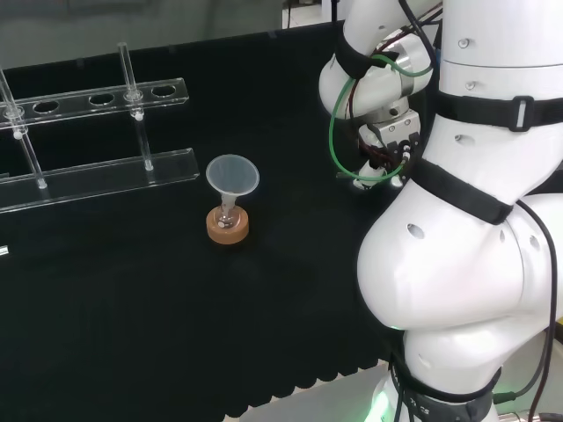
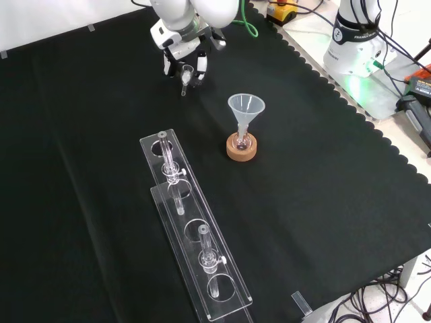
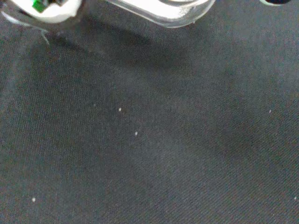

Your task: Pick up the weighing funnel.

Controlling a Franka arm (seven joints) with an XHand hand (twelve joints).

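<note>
Ok, we've got the hand [image 2: 179, 55] at the top of the front view. Its fingers [image 2: 167, 67] are curled in on a small clear piece, which we take for the weighing funnel [image 2: 185, 79]. The stem points down and looks to be just off the cloth [image 2: 323, 202]. So, as far as we can judge, it's in the hand and not lying on the bench. In the wrist view a clear curved edge [image 3: 163, 10] hangs over the cloth w/ a shadow under it, which fits.

Risks from here: the piece is smooth and slim and seems held near its upper end. It could slip or swing in the fingers if the arm jerks, and a drop could crack it or send it rolling. Also, the big funnel [image 2: 246, 108] on its cork ring [image 2: 242, 149] stands nearby, below and to the right in the front view (top-heavy, we'd say). A low swing that way could tip it over. The rack [image 2: 195, 235] is further off, so less of a worry.

Hard to make out: in the head view we see mostly the back of the hand [image 1: 387, 145], so there's no grip info from that side. Which fingers actually touch the piece, and whether the thumb sits behind it, we can't tell. In the wrist view the piece is cut off at the frame edge, so its full shape is a guess. Clear ware on black cloth makes the outline faint too.
</note>
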